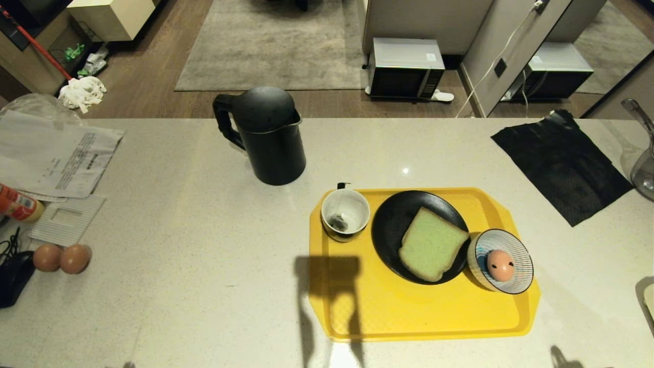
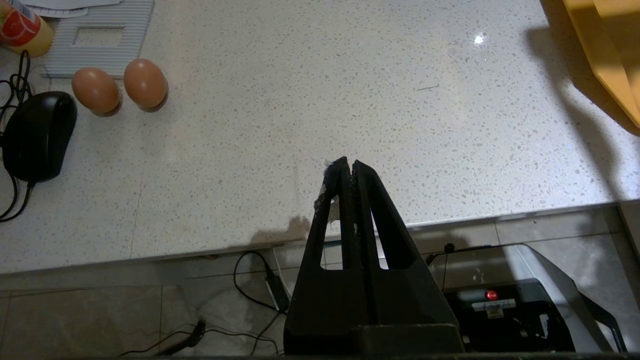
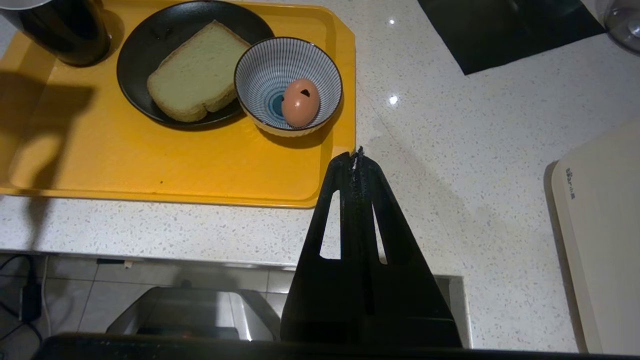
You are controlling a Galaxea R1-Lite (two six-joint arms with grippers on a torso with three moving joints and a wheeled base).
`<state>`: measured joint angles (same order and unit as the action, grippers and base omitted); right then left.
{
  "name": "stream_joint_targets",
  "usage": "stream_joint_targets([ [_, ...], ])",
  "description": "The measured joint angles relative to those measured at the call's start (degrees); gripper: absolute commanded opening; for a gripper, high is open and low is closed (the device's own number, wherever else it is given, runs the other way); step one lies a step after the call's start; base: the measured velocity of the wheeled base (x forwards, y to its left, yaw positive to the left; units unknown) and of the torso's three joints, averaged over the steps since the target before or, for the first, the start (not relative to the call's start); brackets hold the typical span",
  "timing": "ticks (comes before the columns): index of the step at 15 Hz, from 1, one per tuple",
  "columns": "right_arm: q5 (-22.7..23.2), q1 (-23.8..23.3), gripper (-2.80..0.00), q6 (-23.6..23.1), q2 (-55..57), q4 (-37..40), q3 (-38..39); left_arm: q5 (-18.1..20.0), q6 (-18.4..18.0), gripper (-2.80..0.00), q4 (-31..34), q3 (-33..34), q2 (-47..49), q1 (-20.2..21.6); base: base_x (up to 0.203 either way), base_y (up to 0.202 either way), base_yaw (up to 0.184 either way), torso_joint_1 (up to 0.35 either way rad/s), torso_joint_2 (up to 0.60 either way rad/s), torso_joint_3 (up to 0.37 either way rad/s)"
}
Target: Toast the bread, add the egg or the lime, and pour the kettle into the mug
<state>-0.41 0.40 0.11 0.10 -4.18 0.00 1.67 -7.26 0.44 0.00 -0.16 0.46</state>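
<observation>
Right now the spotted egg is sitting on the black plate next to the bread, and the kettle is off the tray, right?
Not quite. The egg sits in the striped bowl, beside the black plate holding the bread; the head view shows it. The kettle is indeed off the tray.

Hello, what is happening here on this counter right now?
Nothing is being handled. Both robot grippers are shut and empty near the counter's front edge: the left gripper over bare counter, the right gripper by the yellow tray. On the tray, the bread lies on a black plate, the spotted egg sits in a striped bowl, and the mug holds a tea bag. The kettle stands behind the tray.
</observation>
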Motion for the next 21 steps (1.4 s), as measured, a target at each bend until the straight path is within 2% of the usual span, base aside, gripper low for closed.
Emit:
stream_joint_targets([
  [21,-0.02,0.00,-2.80,-0.11,0.00,0.00,0.00,-0.01,0.09,-2.80,0.02,0.00,0.05,0.00,0.000,0.000,0.000,-0.072,0.15,0.075],
])
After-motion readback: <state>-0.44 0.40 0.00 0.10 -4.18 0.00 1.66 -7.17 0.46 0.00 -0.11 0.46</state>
